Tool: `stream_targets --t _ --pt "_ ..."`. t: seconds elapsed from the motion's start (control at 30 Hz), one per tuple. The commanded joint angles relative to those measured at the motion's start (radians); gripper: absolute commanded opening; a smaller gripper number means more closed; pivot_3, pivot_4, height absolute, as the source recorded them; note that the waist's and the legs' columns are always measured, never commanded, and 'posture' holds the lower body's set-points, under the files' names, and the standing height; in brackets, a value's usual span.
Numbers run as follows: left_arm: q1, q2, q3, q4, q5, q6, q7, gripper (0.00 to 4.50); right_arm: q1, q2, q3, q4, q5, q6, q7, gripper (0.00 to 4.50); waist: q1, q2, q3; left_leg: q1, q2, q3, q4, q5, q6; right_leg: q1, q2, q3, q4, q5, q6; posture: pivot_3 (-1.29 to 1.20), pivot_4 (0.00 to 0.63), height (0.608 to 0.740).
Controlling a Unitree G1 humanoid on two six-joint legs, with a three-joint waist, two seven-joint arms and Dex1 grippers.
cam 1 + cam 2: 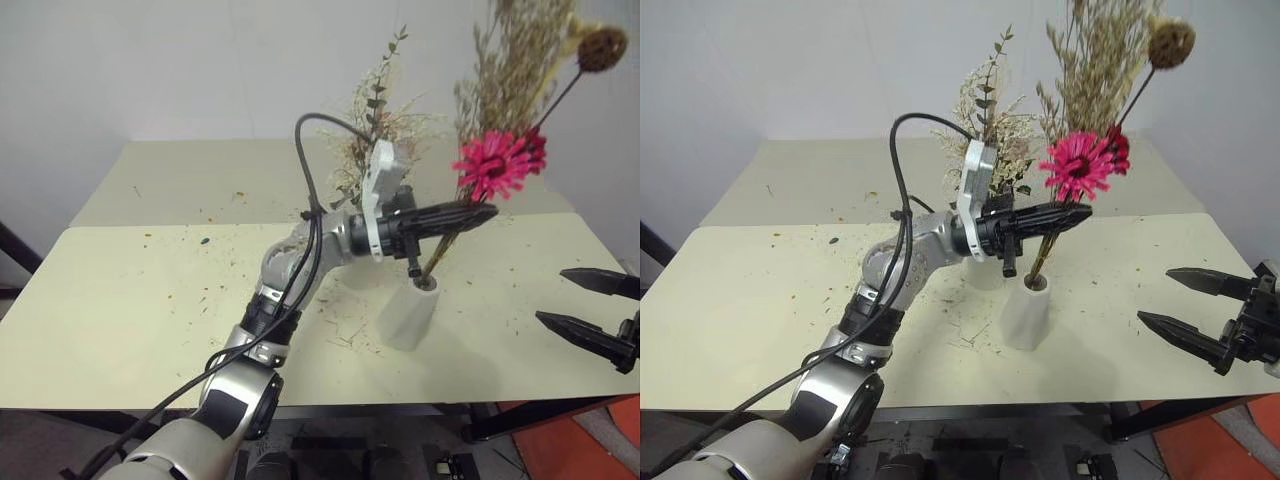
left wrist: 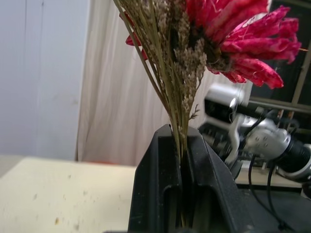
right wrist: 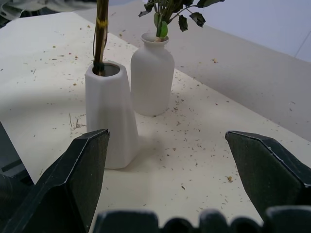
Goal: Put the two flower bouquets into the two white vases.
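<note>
At centre frame the left gripper [image 1: 470,213] has its jaws clenched on the magenta-daisy bouquet [image 1: 497,163], whose stem ends sit in the cone vase [image 1: 410,315] on the bench [image 1: 120,300]. The right wrist view shows what the head views hide: the bottle vase [image 3: 152,80] already holding green stems. The right gripper [image 1: 585,305], lower right, hangs released.

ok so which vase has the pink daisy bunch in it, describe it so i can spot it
On the pale table, two white vases stand near the middle. It is the nearer one, the tapered vase, under the left gripper. The bottle vase behind it has rounded shoulders and a narrow neck.
</note>
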Motion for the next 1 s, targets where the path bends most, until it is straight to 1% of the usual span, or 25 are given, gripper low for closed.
stream_targets --t 0.03,0.5,0.6,0.8,0.93,0.97,1.0 --pt "0.003 -0.014 -0.004 -0.001 0.010 -0.021 -0.005 0.02 -0.006 -0.001 -0.040 -0.027 0.022 -0.001 -0.016 4.50 0.000 0.000 0.000 0.000 0.000 0.000 0.000 0.000 0.000 0.000 0.000 0.000 0.000 0.000 0.000 0.00 0.150 0.740" --pt "0.062 -0.007 -0.052 0.005 0.075 -0.023 -0.011 0.02 -0.008 0.004 -0.030 -0.039 0.019 -0.008 -0.031 4.50 0.000 0.000 0.000 0.000 0.000 0.000 0.000 0.000 0.000 0.000 0.000 0.000 0.000 0.000 0.000 0.00 0.150 0.740" --pt "0.074 0.004 -0.061 -0.001 0.088 -0.016 -0.011 0.81 -0.011 0.003 -0.028 -0.036 0.018 -0.009 -0.030 4.50 0.000 0.000 0.000 0.000 0.000 0.000 0.000 0.000 0.001 0.000 0.000 0.000 0.000 0.000 0.000 0.00 0.150 0.740" --pt "0.078 0.040 -0.064 -0.024 0.085 0.008 -0.024 2.75 -0.026 -0.004 -0.016 -0.019 0.012 -0.014 -0.025 4.50 0.000 0.000 0.000 0.000 0.000 0.000 0.000 0.000 0.000 0.000 0.000 0.000 0.000 0.000 0.000 0.00 0.150 0.740" --pt "0.126 0.100 -0.088 -0.089 0.100 0.032 -0.029 4.04 -0.043 -0.010 -0.002 -0.008 0.007 -0.016 -0.018 4.50 -0.001 0.001 0.000 0.000 0.000 0.000 0.000 0.000 0.001 0.000 0.000 0.000 0.000 0.000 0.000 0.00 0.150 0.740" --pt "0.139 0.134 -0.082 -0.111 0.099 0.042 -0.037 4.35 -0.047 -0.013 0.002 -0.005 0.006 -0.017 -0.016 4.50 -0.001 0.001 0.000 0.000 0.000 0.000 0.000 0.000 0.001 0.000 0.000 0.000 0.000 0.000 0.000 0.00 0.150 0.740" --pt "0.147 0.158 -0.078 -0.125 0.096 0.049 -0.041 4.48 -0.051 -0.015 0.004 -0.001 0.004 -0.017 -0.014 4.50 -0.002 0.001 -0.001 0.000 0.000 0.000 0.000 0.000 0.001 0.000 0.000 0.000 0.000 0.000 0.000 0.00 0.150 0.740"
